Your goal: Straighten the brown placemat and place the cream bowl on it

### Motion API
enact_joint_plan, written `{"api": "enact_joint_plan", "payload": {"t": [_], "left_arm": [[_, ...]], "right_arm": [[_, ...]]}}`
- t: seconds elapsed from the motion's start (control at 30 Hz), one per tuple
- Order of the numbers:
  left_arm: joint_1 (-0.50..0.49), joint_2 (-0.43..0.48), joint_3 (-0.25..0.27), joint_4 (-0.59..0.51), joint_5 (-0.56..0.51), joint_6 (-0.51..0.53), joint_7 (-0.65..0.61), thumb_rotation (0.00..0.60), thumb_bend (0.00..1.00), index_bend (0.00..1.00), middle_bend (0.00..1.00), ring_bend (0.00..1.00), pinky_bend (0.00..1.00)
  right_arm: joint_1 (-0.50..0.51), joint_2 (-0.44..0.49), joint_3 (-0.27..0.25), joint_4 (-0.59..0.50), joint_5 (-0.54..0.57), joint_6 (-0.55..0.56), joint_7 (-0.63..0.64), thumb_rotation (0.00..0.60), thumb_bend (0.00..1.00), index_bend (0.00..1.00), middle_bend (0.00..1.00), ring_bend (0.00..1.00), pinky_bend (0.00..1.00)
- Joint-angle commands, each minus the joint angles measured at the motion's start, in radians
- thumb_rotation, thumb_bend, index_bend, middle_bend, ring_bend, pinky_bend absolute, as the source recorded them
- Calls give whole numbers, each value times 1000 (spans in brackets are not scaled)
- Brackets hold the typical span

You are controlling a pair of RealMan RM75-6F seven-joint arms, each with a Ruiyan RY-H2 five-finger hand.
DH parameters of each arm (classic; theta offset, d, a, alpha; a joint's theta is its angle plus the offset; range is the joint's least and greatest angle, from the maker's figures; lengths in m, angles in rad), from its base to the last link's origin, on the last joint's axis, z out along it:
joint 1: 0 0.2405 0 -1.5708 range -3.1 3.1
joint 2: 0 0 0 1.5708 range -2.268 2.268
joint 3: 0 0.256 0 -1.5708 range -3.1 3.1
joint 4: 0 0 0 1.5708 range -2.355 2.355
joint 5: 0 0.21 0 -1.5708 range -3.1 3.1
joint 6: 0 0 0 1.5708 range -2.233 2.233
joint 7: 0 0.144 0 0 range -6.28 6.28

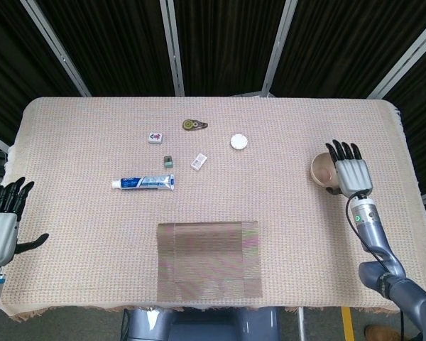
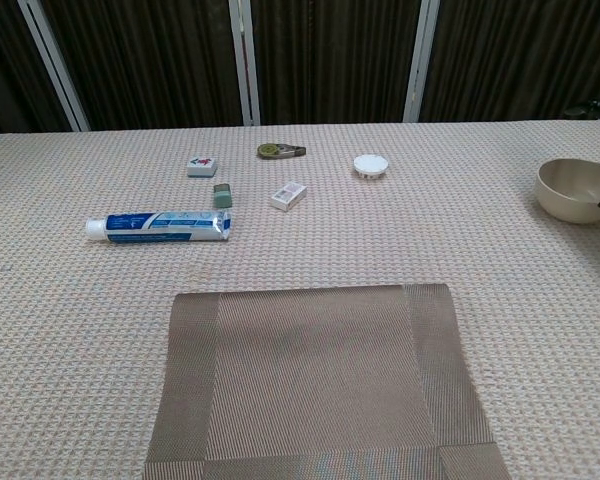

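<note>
The table (image 1: pixel 71 142) carries a placemat (image 1: pixel 209 260), toothpaste (image 1: pixel 143 182) and bowl (image 2: pixel 574 189).

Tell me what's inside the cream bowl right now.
Nothing shows inside the cream bowl: the chest view shows a bare interior. In the head view the right hand covers part of the bowl, so that side stays hidden.

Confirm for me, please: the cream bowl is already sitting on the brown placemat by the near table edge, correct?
Not quite. The cream bowl sits on the tablecloth far to the right, at the right hand, well apart from the brown placemat, as the chest view shows. The placemat does lie by the near edge.
</note>
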Motion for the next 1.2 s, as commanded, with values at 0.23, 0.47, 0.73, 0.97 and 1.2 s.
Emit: {"api": "enact_joint_plan", "payload": {"t": [0.23,0.47,0.73,0.97,1.2], "left_arm": [[-22,-1,57,-5,134,-41,-19,600,0,0,0,0,0],[-96,-43,150,49,404,-118,-77,600,12,42,0,0,0],[-229,-145,247,210,677,-197,-233,600,199,282,0,0,0],[-263,-262,287,374,734,-206,-282,600,251,356,0,0,0],[-256,-344,328,518,763,-175,-310,600,255,366,0,0,0]], "right_arm": [[-208,320,-76,-479,-118,324,7,600,0,0,0,0,0],[-336,428,-126,-651,-144,467,10,600,0,0,0,0,0],[-432,439,-162,-800,-120,548,-75,600,0,0,0,0,0],[-458,408,-157,-804,-116,579,-131,600,0,0,0,0,0],[-460,404,-155,-791,-113,568,-151,600,0,0,0,0,0]]}}
